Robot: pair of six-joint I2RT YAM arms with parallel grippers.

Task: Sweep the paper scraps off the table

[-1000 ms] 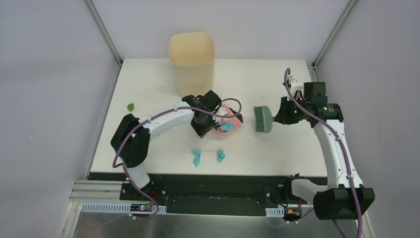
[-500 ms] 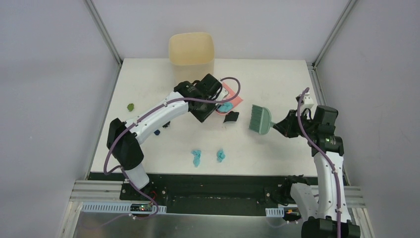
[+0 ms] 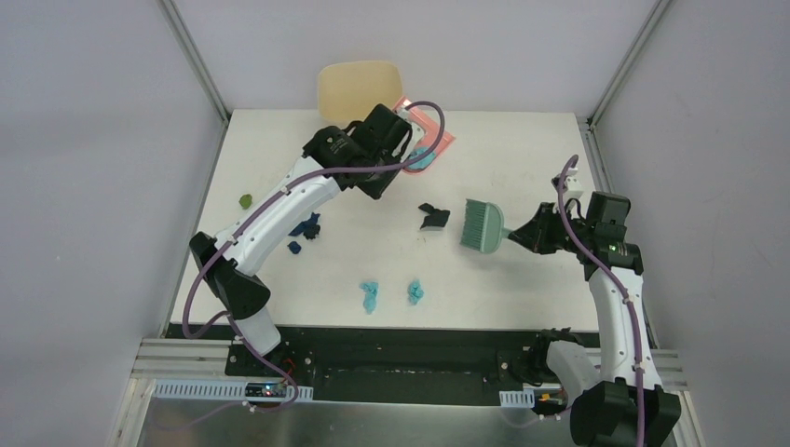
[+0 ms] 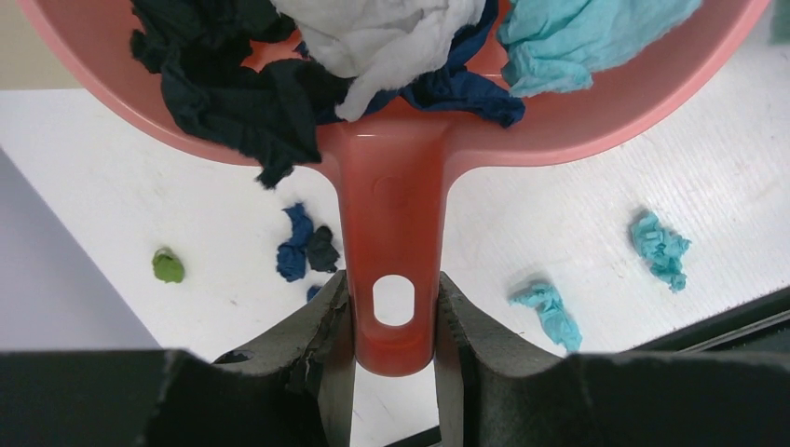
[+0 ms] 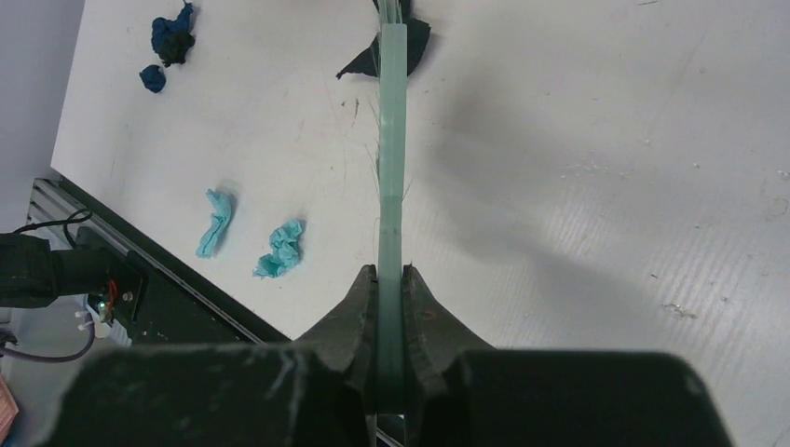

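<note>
My left gripper is shut on the handle of the pink dustpan, held high beside the cream bin. The pan carries black, white, navy and light blue scraps. On the table lie two light blue scraps, navy scraps, a green scrap and a black scrap. My right gripper is shut on the teal hand brush, held just right of the black scrap.
The tall cream bin stands at the table's back edge, left of centre. Grey walls and metal rails frame the table. The black front edge with the arm bases runs along the near side.
My left arm has lifted the loaded dustpan up and back towards the bin, uncovering a black scrap and navy scraps. My right arm has tilted and shifted the brush slightly left.
</note>
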